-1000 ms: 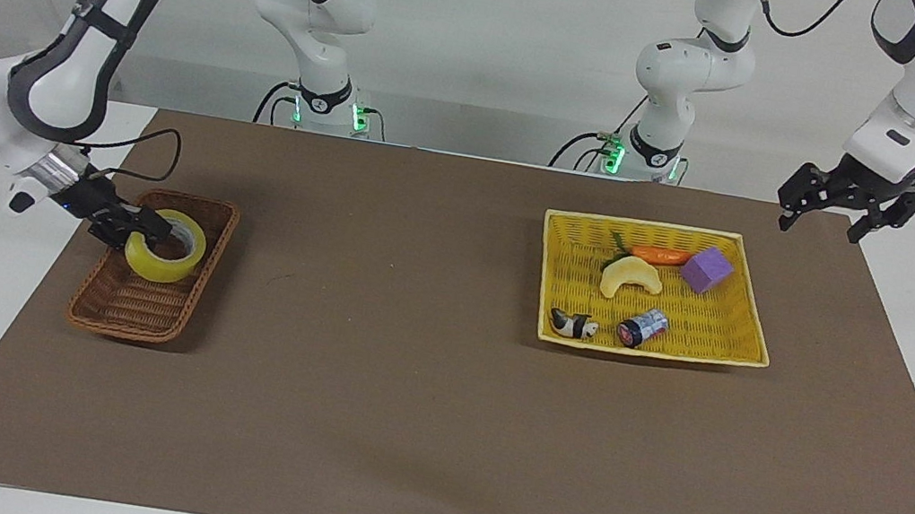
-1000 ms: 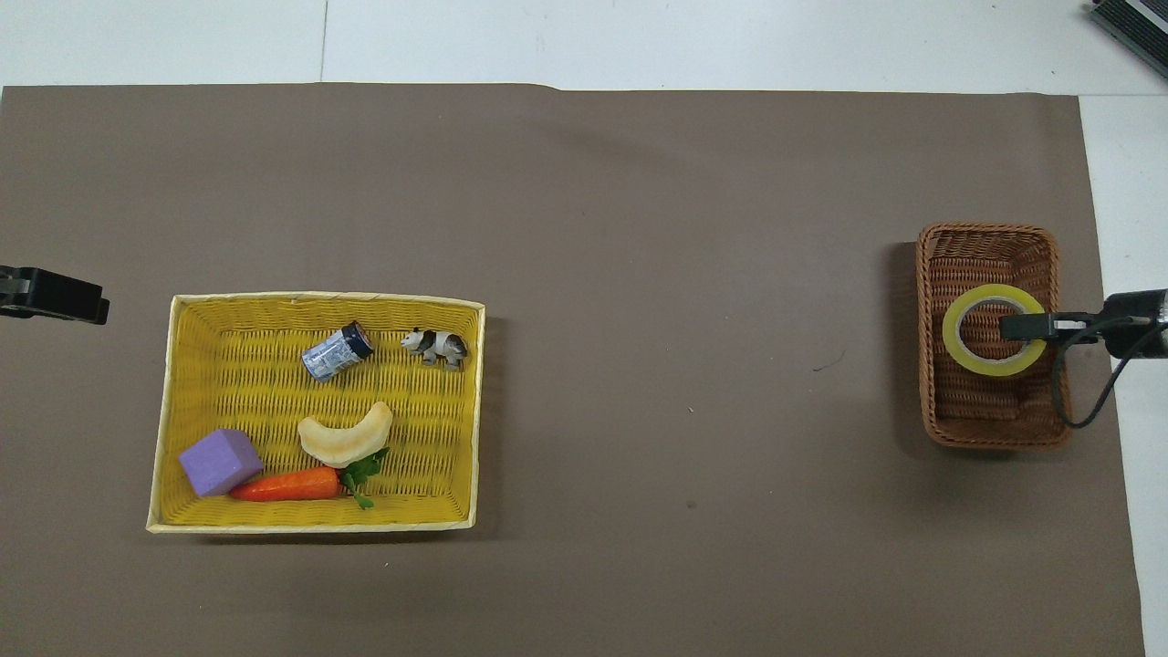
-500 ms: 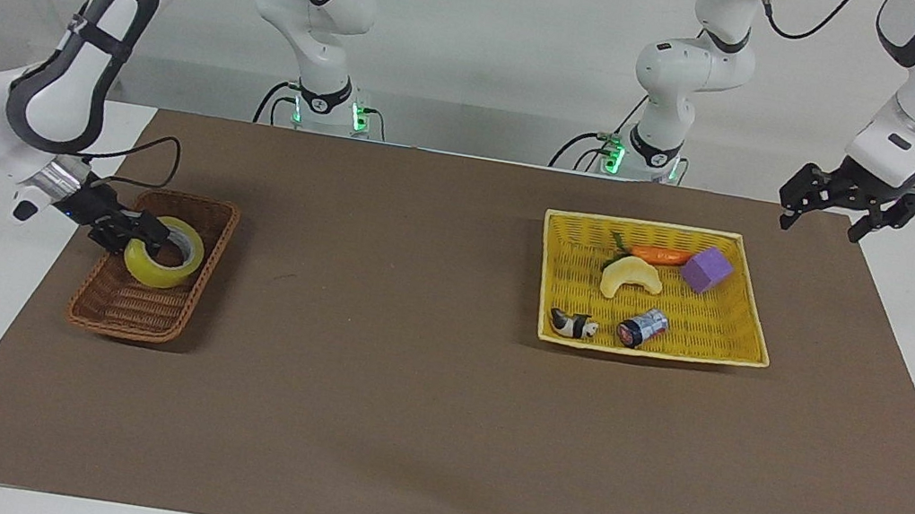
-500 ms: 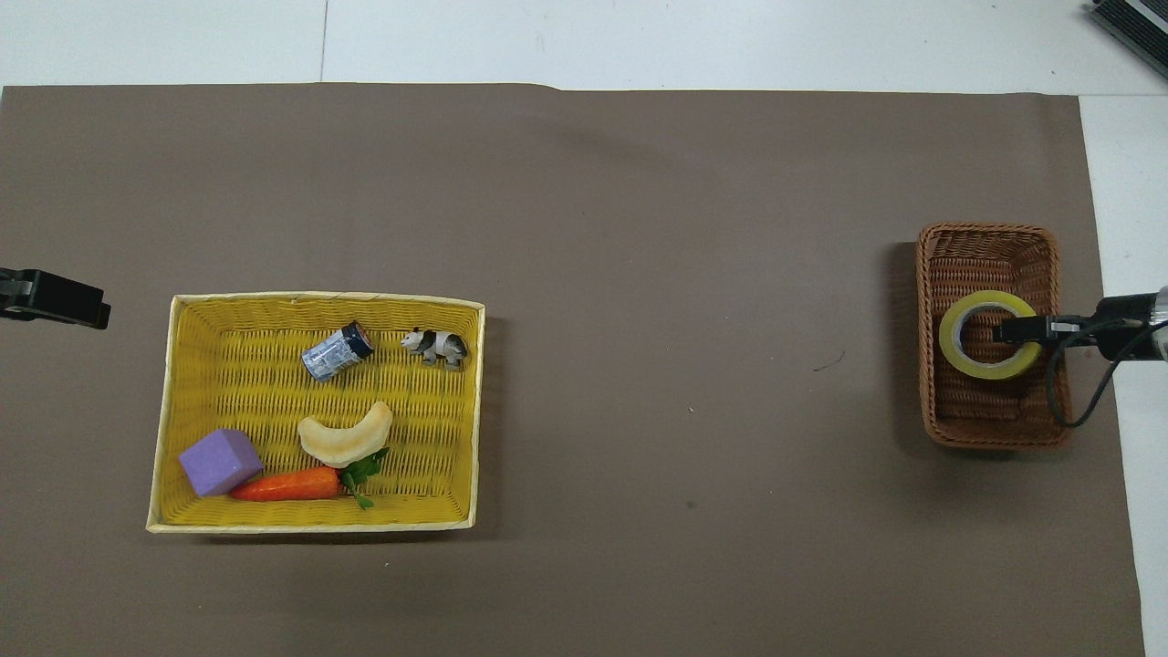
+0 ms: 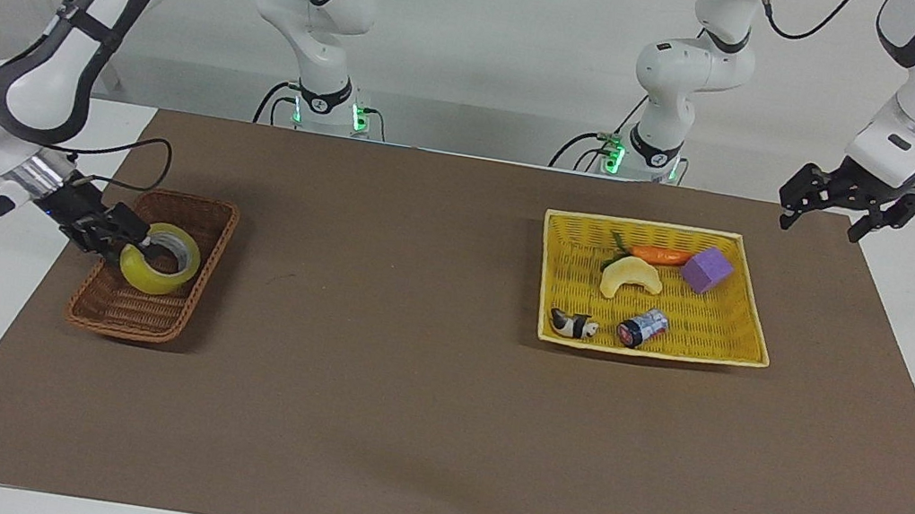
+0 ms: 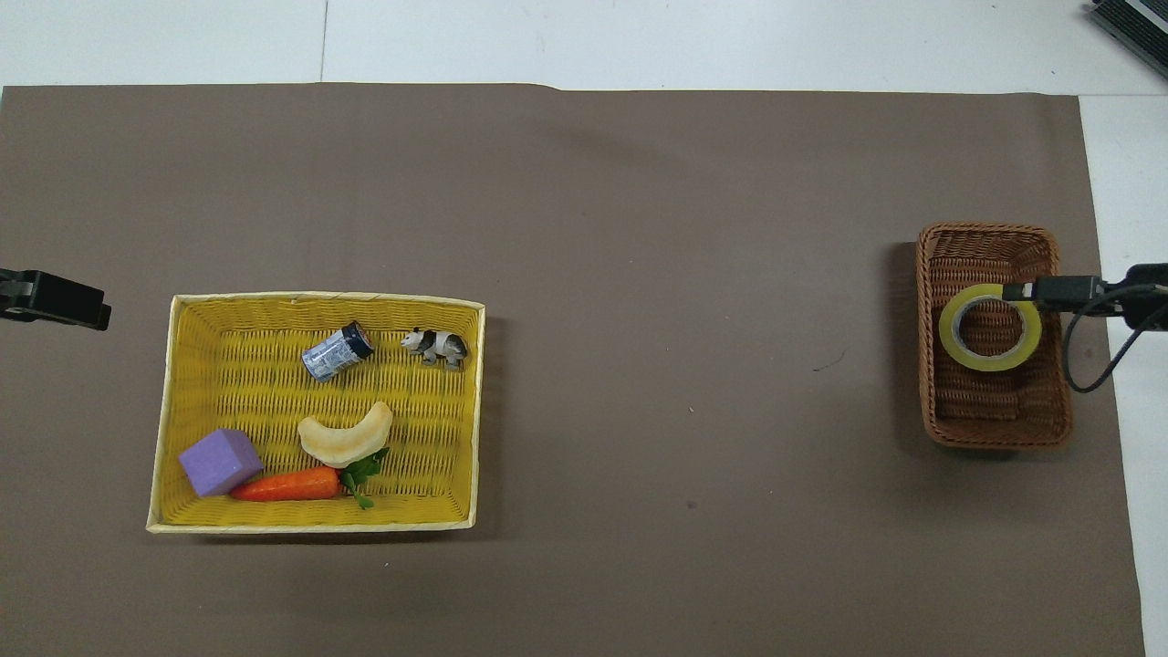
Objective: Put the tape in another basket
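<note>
I read places as a clock laid on the overhead view, with 12 o'clock pointing away from the robots.

The tape (image 6: 954, 351) lies in the brown wicker basket (image 6: 985, 230), about the middle of its length, with the open core facing up. Nothing else is in that basket, which stands at 3 o'clock on the surface (image 6: 639, 274), at the right arm's end. The right gripper (image 6: 1027, 292) reaches in over the basket's rim and meets the roll at about its 1 o'clock edge. In the facing view it sits right against the roll, but I cannot tell whether its fingers are spread or pinching the tape wall.

The yellow woven tray (image 6: 319, 298) sits at about 8 o'clock on the surface, toward the left arm's end, well apart from the basket. It holds five things:
- a small dark can (image 6: 336, 351) on its side near 12 o'clock
- a panda figure (image 6: 436, 345) at 2 o'clock
- a pale crescent (image 6: 347, 436) just past centre toward 5 o'clock
- a carrot (image 6: 287, 484) along the 6 o'clock wall, its green top touching the crescent
- a purple block (image 6: 219, 461) at 8 o'clock, touching the carrot's tip

The left gripper (image 5: 820, 225) waits in the air over the surface's edge past the tray, fingers spread and holding nothing.
</note>
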You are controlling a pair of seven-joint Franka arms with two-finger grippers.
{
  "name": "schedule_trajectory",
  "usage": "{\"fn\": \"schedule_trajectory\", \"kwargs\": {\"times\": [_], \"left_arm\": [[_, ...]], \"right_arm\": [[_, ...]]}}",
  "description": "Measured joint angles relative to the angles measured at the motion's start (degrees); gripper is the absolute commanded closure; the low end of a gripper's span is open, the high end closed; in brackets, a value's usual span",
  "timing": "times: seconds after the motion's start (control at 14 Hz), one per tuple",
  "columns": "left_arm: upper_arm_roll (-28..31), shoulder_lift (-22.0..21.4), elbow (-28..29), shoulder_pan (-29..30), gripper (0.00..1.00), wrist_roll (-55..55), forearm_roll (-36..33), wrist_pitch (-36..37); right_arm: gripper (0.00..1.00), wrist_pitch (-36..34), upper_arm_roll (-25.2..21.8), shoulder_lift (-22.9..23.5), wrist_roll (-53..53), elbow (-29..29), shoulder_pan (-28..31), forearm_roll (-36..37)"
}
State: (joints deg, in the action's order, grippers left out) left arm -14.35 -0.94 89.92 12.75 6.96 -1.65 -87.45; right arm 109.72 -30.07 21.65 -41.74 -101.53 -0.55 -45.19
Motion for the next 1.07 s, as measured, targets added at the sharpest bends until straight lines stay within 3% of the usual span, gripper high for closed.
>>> {"fn": "schedule_trajectory", "kwargs": {"times": [0.21,0.43,0.64,0.79,1.07], "left_arm": [[1.45,0.00,0.00,-2.56,0.00,0.01,0.00,0.26],[8.06,-0.03,-0.05,-9.66,0.00,0.01,-0.03,0.25],[14.84,-0.06,-0.16,-15.53,0.00,0.01,-0.05,0.25],[16.23,-0.10,-0.25,-16.25,0.00,0.02,-0.05,0.25],[16.95,-0.13,-0.25,-16.25,0.00,0.02,-0.05,0.25]], "right_arm": [[0.00,2.88,0.09,-0.57,2.02,4.94,-0.97,6.14],[0.00,4.28,1.43,-1.02,9.35,9.43,-2.47,15.31],[0.00,4.28,8.32,-3.08,22.58,11.15,-2.30,27.94],[0.00,3.74,14.36,-5.94,32.17,11.21,-1.71,34.93],[0.00,-4.30,19.42,-11.67,43.48,11.23,-1.23,37.78]]}}
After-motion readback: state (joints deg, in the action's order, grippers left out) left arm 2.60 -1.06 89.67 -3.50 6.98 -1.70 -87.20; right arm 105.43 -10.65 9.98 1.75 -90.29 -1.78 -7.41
